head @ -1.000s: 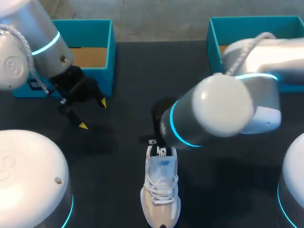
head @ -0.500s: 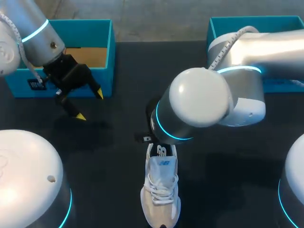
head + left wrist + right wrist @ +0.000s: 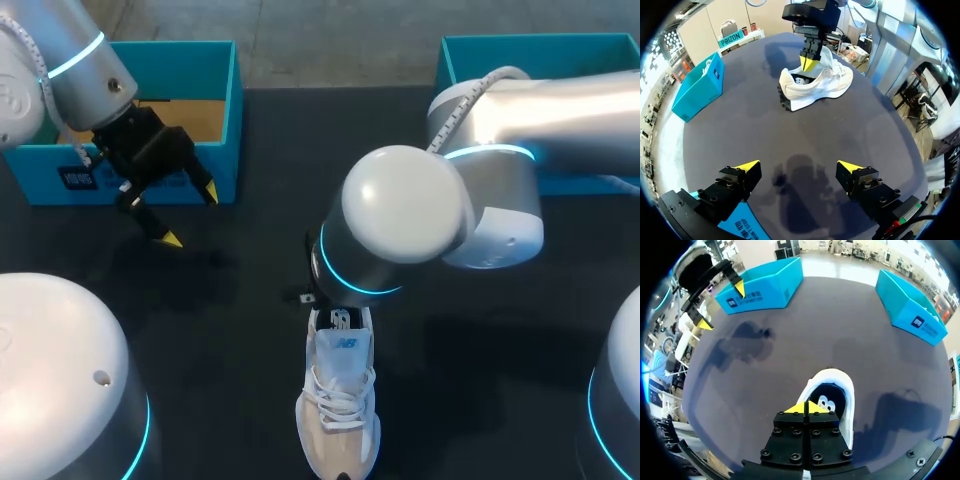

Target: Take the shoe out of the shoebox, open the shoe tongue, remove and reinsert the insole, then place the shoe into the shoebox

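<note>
A white sneaker (image 3: pixel 340 405) lies on the dark table near its front edge, heel toward the boxes. Seen in the right wrist view, the sneaker (image 3: pixel 846 390) shows its dark insole (image 3: pixel 830 399) in the heel opening. My right gripper (image 3: pixel 806 409) hangs shut just above the heel rim, with nothing visible between its tips. My right arm (image 3: pixel 400 225) hides that gripper from the head view. My left gripper (image 3: pixel 190 214) hovers open and empty next to the left blue shoebox (image 3: pixel 225 120). In the left wrist view the sneaker (image 3: pixel 815 82) lies well ahead of my left gripper (image 3: pixel 799 167).
A second blue box (image 3: pixel 520 48) stands at the back right. Both boxes, one (image 3: pixel 765 285) and the other (image 3: pixel 907 305), lie far ahead of the right gripper. Bare dark tabletop (image 3: pixel 240 330) spreads between the boxes and the sneaker.
My left gripper has drawn back toward the left shoebox, staying open. My right arm's wrist has swung left over the sneaker's heel. The sneaker has not moved.
</note>
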You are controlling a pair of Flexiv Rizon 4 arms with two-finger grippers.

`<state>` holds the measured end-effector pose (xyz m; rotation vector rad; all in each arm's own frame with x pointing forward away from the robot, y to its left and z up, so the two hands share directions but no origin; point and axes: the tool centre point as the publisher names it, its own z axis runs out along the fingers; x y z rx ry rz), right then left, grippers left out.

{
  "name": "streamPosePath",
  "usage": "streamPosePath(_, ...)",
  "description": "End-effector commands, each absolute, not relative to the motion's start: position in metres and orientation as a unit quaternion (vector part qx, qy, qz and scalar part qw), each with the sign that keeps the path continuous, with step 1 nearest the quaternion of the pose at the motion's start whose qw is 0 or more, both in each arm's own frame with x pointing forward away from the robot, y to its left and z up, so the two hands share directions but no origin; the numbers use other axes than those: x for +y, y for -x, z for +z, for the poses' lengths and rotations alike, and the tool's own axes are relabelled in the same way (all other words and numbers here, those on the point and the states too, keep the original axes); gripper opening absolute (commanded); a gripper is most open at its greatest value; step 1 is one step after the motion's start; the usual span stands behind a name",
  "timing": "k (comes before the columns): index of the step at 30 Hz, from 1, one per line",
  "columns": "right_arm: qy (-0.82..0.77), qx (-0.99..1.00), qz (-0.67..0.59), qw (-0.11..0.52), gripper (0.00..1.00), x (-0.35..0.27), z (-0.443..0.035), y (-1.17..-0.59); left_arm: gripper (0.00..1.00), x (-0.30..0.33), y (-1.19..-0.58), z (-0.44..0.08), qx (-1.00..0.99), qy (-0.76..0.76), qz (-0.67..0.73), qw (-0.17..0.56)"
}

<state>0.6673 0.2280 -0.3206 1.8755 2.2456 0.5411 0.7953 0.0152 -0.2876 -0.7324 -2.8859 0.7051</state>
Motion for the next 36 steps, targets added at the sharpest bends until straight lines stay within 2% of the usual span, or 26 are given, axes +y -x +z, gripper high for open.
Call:
streamPosePath(1, -0.682, 0.695, 0.181, 0.135, 0.0, 0.237, -0.329, -0.662, 1.0, 0.016, -0.795, -0.288, -0.942, 0.24, 0.23, 0.041)
streamPosePath(14, -0.684, 0.675, 0.206, 0.186, 0.0, 0.222, -0.35, -0.672, 1.0, 0.016, -0.795, -0.288, -0.942, 0.24, 0.23, 0.041)
streamPosePath(23, -0.69, 0.671, 0.223, 0.156, 0.0, 0.216, -0.364, -0.683, 1.0, 0.016, -0.795, -0.288, -0.942, 0.24, 0.23, 0.041)
streamPosePath(36, -0.695, 0.665, 0.23, 0.149, 0.0, 0.211, -0.386, -0.692, 1.0, 0.016, -0.795, -0.288, -0.942, 0.24, 0.23, 0.041)
